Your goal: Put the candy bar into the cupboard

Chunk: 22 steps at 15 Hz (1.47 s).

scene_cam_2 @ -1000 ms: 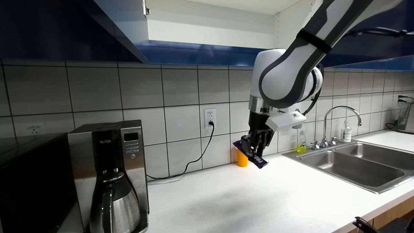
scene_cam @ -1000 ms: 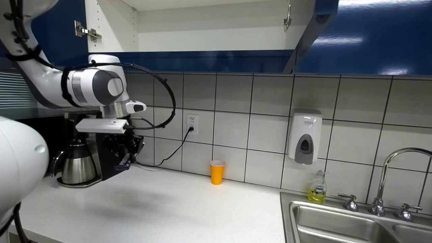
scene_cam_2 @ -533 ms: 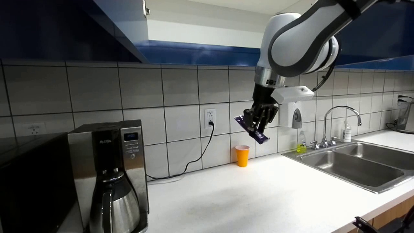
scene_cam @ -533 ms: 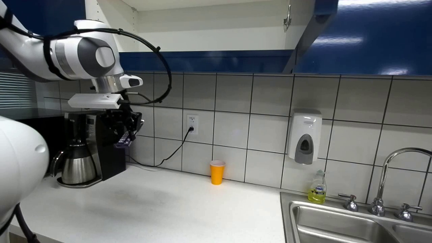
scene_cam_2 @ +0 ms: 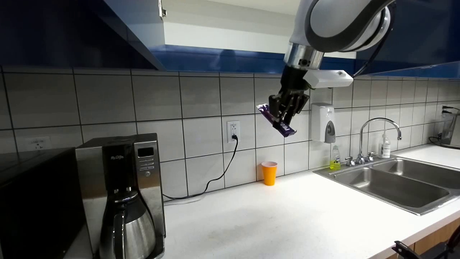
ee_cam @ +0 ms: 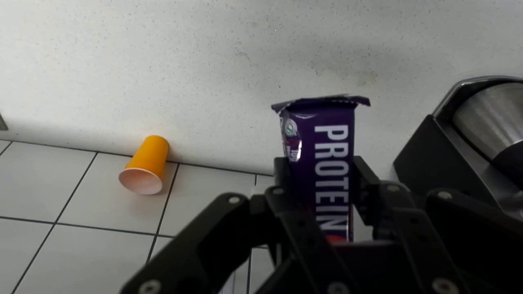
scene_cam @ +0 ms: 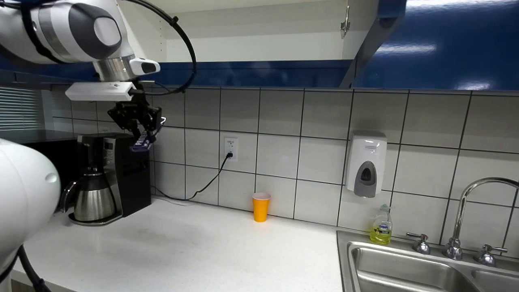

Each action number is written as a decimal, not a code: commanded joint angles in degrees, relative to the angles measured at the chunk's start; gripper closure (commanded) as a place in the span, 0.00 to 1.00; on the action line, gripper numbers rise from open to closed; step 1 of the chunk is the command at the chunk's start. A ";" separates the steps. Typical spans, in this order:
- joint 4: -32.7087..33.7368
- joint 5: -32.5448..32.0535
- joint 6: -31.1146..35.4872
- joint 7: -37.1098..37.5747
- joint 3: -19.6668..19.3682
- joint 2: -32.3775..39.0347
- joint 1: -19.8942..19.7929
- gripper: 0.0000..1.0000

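White-and-grey arm (scene_cam: 107,30), black cable (scene_cam: 192,50), screw-dotted black jaws

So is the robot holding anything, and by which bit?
Yes: a long, purple, shiny-wrapped candy bar marked PROTEIN. The black two-fingered gripper pinches its long sides, roughly mid-length.

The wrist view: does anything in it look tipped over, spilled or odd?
The tapered, pale-lined orange cup points mouth-down there, but both exterior views show it upright. One oddity: a faint tan smudge darkens the white speckled countertop, perhaps an old stain. No spill shows; the purple wrapped bar is held in the black hand.
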 commanded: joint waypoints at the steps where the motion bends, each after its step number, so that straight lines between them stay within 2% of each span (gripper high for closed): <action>1: 1.91 0.04 -3.81 0.99 1.79 -5.46 -0.40 0.86; 10: 10.69 -0.46 -6.25 1.49 2.48 -6.98 -2.31 0.86; 22: 27.97 -1.75 -13.40 4.71 4.04 -0.51 -8.35 0.86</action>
